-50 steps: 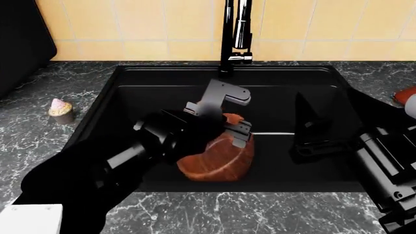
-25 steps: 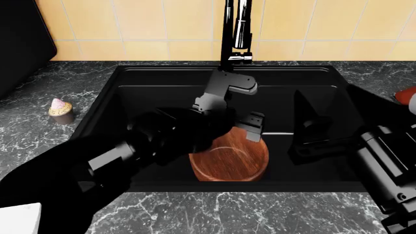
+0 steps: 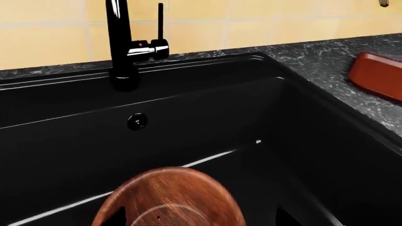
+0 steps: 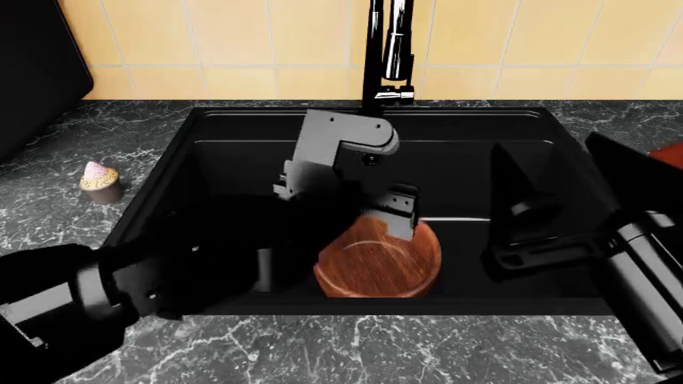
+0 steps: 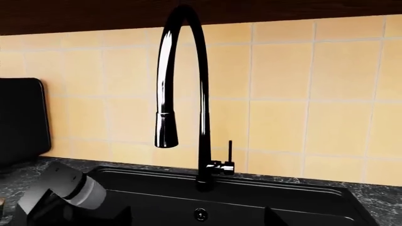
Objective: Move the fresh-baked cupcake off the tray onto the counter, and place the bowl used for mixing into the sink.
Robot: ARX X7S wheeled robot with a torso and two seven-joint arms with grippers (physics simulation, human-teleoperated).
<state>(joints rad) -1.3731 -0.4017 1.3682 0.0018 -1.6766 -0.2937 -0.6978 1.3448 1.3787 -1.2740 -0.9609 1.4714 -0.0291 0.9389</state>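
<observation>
1 bowl [image 4: 379, 264] seen in sink [image 4: 213, 160], frame centre; 1 cupcake [image 4: 101, 181] on counter [image 4: 64, 224], left.
Left end effector [image 4: 369, 204] spread above bowl, nothing held; right end effector [image 4: 533, 232]: opening can't be told.

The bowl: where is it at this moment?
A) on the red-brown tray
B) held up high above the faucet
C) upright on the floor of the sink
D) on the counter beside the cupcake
C: the head view shows the bowl sitting mouth-up at the bottom of the sink, while the cupcake stands apart on the counter.
</observation>
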